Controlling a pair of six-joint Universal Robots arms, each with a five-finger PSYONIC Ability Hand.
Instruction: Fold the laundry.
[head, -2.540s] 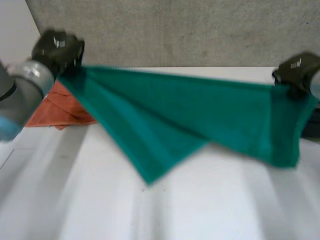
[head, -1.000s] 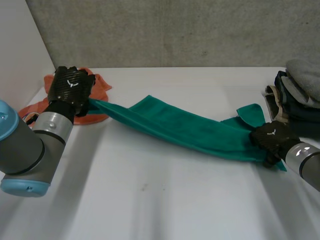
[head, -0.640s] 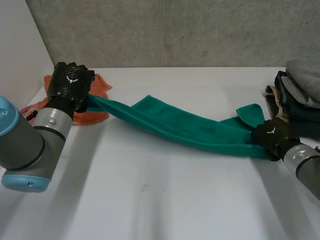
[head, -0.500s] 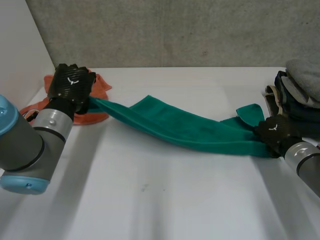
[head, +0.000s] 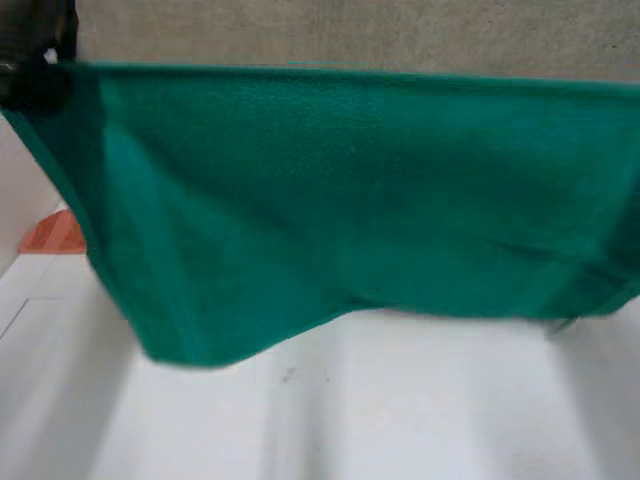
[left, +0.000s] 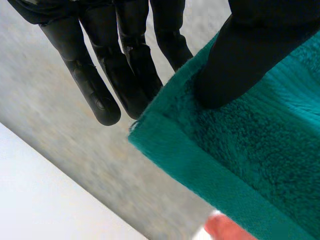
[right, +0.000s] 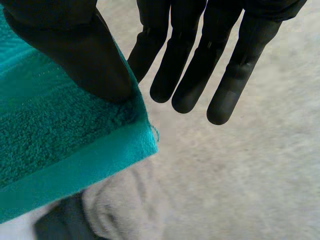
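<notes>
Nearest lies the bare white table (head: 380, 420), and over it hangs the green towel (head: 340, 190), spread wide and lifted clear of the surface. Its top edge is pulled into a straight line and its lower hem sags deeper toward the robot's left. The raised cloth blocks almost everything behind it in the head view. An orange cloth (head: 55, 235) peeks past its left edge on the far part of the table, with a strip of grey wall (head: 350, 30) above the top edge. In the right wrist view, a grey garment (right: 125, 205) and a darker one (right: 57, 227) lie below the towel's corner. The left hand (left: 260, 45) grasps one upper corner of the towel, its thumb pressed onto the pile and its straight fingers (left: 95, 85) reaching out behind the hem, so the cloth is pinched between them. The right hand (right: 75, 50) grips the other upper corner the same way, thumb flat on the cloth near the hem and long fingers (right: 225, 85) extended behind and past it.
</notes>
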